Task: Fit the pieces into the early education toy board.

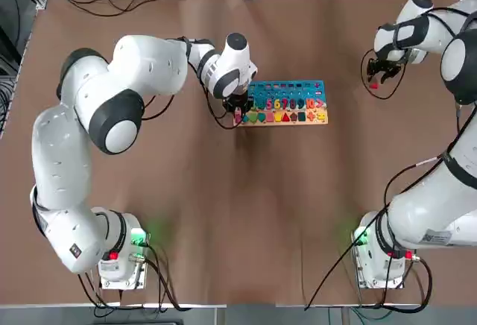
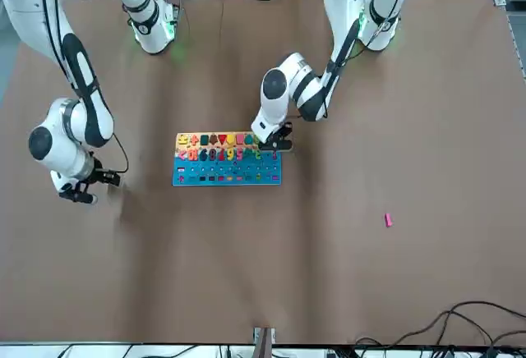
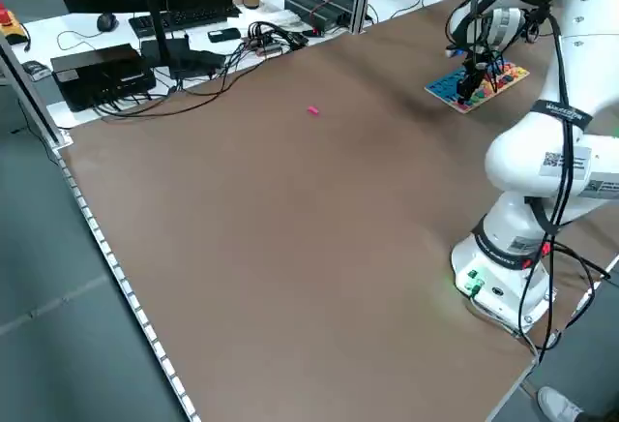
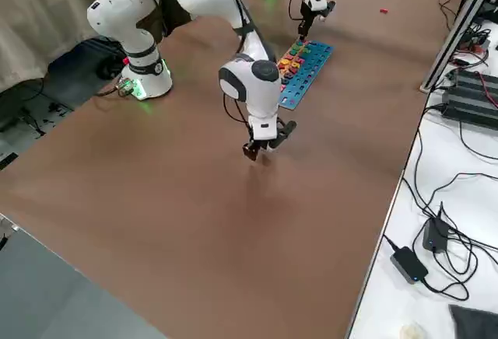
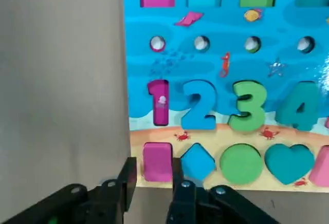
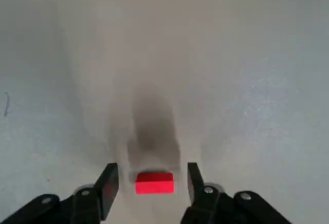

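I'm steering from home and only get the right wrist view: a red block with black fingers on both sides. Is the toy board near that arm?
Observer: No, the board is by the left gripper.
Operator: Are any other loose pieces out?
Observer: Yes, a pink one lies on the table, away from the board.
Operator: Is the left gripper over the board's number side?
Observer: No, it's at the shapes edge, by a pink square.

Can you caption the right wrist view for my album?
Open jaws flank a small red block on the table.
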Controlling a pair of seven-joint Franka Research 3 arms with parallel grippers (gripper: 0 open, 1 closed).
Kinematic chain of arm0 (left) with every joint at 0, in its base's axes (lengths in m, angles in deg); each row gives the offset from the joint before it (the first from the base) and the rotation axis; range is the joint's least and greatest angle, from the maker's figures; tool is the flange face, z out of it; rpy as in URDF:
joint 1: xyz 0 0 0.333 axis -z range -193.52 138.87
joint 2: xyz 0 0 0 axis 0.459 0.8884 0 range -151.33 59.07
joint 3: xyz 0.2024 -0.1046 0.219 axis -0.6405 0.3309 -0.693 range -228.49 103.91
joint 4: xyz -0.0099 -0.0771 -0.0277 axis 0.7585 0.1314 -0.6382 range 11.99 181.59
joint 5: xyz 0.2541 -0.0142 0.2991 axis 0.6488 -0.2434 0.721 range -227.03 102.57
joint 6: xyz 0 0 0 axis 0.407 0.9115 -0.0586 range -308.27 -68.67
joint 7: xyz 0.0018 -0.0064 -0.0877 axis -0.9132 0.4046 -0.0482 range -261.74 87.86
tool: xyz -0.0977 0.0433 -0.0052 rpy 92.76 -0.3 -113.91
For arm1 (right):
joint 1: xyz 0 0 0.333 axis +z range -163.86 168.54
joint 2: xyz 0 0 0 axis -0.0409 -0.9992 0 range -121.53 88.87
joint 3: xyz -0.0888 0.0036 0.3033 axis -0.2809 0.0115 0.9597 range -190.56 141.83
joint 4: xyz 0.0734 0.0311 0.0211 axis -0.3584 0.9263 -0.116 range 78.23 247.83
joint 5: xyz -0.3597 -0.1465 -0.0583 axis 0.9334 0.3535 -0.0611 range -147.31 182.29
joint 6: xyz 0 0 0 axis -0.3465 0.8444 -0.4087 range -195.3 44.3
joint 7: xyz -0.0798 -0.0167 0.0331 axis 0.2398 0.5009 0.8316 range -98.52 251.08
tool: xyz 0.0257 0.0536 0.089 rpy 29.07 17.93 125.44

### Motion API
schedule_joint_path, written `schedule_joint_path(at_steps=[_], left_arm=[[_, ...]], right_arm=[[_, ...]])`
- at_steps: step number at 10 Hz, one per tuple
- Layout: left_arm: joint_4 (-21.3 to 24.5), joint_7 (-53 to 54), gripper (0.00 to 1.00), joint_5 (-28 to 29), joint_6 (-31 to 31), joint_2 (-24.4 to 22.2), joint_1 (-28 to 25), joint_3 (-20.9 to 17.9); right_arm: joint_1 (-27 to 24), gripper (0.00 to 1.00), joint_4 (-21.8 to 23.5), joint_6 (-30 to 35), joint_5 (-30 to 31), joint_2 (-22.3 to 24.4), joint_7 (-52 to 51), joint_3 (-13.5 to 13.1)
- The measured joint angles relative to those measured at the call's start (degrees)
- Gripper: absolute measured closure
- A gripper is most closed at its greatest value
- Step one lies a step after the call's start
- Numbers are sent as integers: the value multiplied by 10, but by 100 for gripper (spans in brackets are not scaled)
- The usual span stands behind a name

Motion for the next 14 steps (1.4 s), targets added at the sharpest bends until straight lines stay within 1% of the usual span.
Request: schedule_joint_path(at_steps=[3,5,6,7,8,10,11,12,14], left_arm=[[-1,0,64,0,2,-3,-1,-2],[-7,7,63,0,13,-22,-9,-12],[-13,13,63,0,16,-34,-23,-20],[-20,26,59,0,20,-44,-52,-24],[-23,55,59,1,24,-52,-93,-25],[-22,134,59,2,40,-60,-187,-25],[-19,162,58,2,44,-57,-222,-25],[-16,186,54,2,44,-53,-250,-25],[-12,245,55,2,36,-35,-305,-26]], right_arm=[[0,41,7,1,0,0,0,0],[0,45,9,2,0,0,0,1],[0,45,10,4,0,0,0,1],[0,46,10,4,0,0,0,2],[0,46,10,4,0,0,0,2],[0,46,10,4,0,0,0,2],[0,46,10,4,0,0,0,3],[0,46,10,4,0,0,0,3],[-1,46,10,4,0,0,0,3]])
